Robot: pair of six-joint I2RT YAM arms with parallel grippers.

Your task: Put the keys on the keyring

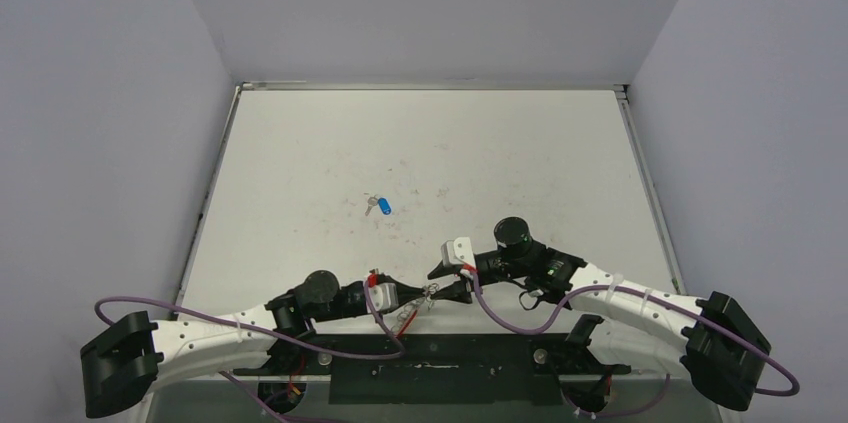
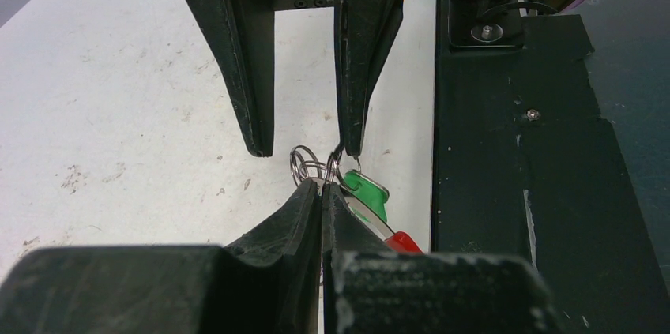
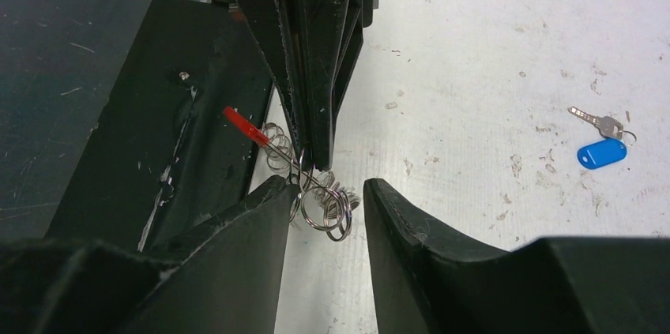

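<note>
My left gripper [image 2: 322,185] is shut on the keyring [image 2: 304,164], whose silvery wire loops stick out past its tips. The green-headed key [image 2: 367,192] hangs on the ring beside the right finger, with the ring's red sleeve [image 2: 403,241] just below it. My right gripper [image 3: 326,188] stands open around the ring's loops [image 3: 324,206], its left finger touching them. The blue-headed key [image 3: 602,152] lies alone on the table, further out [image 1: 381,206]. Both grippers meet near the table's front edge [image 1: 430,293]. In the right wrist view the green key is hidden.
A black base plate [image 2: 513,192] runs along the near edge, right beside the grippers. White walls enclose the table [image 1: 420,143] at the back and sides. The white tabletop is scuffed and speckled.
</note>
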